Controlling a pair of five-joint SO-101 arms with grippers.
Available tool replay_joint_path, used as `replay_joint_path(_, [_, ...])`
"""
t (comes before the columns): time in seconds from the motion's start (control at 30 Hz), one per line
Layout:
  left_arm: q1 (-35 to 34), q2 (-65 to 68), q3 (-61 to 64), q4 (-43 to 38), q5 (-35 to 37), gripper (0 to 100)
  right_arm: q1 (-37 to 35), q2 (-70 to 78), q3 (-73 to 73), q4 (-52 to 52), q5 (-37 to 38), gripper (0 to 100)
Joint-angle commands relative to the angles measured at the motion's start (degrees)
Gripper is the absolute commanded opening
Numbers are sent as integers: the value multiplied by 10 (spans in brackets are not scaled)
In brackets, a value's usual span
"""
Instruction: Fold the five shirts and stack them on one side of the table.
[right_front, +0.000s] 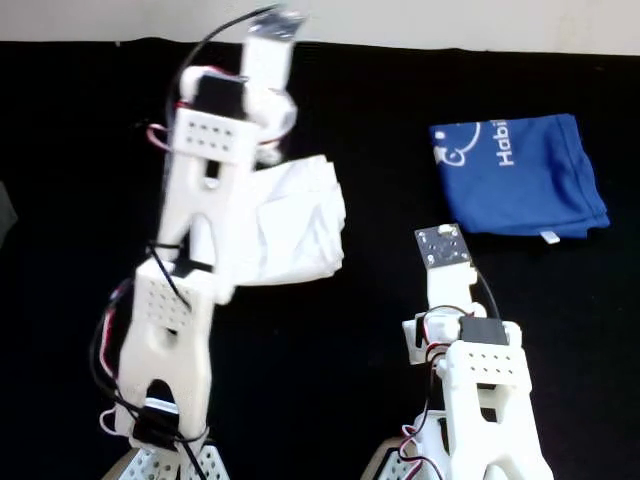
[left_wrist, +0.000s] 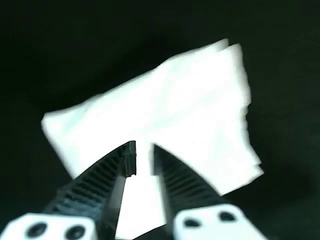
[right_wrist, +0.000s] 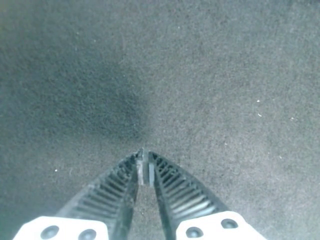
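Two black, ribbed left fingers (left_wrist: 112, 170) stood a narrow crack apart with nothing between them, poised over the folded white cloth shirt (left_wrist: 175, 110). Whether their tips touched the fabric could not be told. In the high view this white shirt (right_front: 300, 225) lay partly under the left arm, its long axis seeming to run from 12 to 6 o'clock and its free edge facing 3 o'clock.

The black, ribbed right fingers (right_wrist: 172, 180) were pressed tip to tip and empty, over the bare black felt-covered worktop (right_wrist: 210, 75). From them, in the high view, the white shirt lay at about 10 o'clock. The folded blue cloth shirt with white print (right_front: 520, 175) lay at about 2 o'clock, near but apart.

The two shirts were well apart, the blue one at roughly 3 o'clock from the white. The left arm was plainly the nearer to the white shirt, so a grasp there would likely fall to it. Carrying the white shirt to the blue one would mean crossing toward 3 o'clock, past the right arm.
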Motion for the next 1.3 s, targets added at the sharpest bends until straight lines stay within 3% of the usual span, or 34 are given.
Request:
replay_joint_path(0.0, [-12,15,80,6,3,8,7,-9,-6,-8,-2,5])
replay_joint_path(0.3, [94,59,103,4,16,9,7,-9,-7,-8,-2,5])
replay_joint_path(0.6, [171,-16,136,6,53,9,7,-9,-7,-8,-3,5])
replay_joint_path(0.77, [111,-81,142,3,33,9,7,-9,-7,-9,-3,5])
replay_joint_path(0.97, [0,-8,140,1,17,9,7,-9,-7,-9,-3,5])
replay_joint_path(1.17, [-2,84,137,-14,21,9,7,-9,-7,-9,-3,5])
replay_joint_path(1.27, [26,81,137,-11,68,9,7,-9,-7,-9,-3,5])
